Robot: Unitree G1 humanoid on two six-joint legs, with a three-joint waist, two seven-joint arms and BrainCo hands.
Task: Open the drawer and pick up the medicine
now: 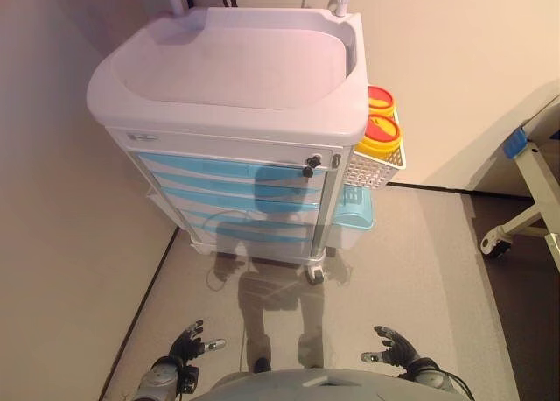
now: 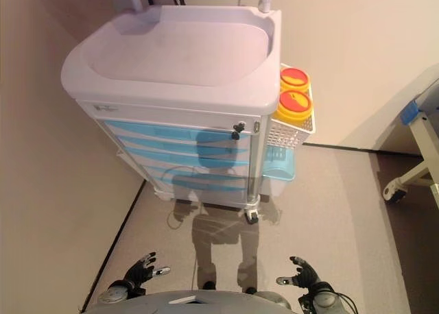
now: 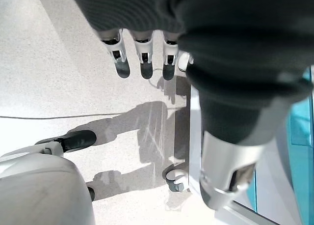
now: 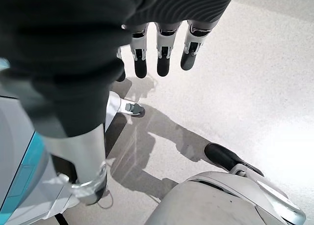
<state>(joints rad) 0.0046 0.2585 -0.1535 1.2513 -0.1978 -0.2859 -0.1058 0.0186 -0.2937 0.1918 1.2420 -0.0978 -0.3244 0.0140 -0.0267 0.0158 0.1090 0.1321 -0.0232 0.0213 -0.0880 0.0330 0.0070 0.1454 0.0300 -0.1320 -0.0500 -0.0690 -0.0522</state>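
Left hand [image 1: 191,342] and right hand [image 1: 395,347] hang spread and empty — well ahead of them we see the cart's [image 1: 229,59] drawers [image 1: 229,184] all closed; every step remains.

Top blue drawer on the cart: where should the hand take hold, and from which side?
No separate handle shows on the top drawer. Probably hook fingers under the front panel's lip, coming straight from the front. Keep left of the dark lock knob. Both hands hang open, low.
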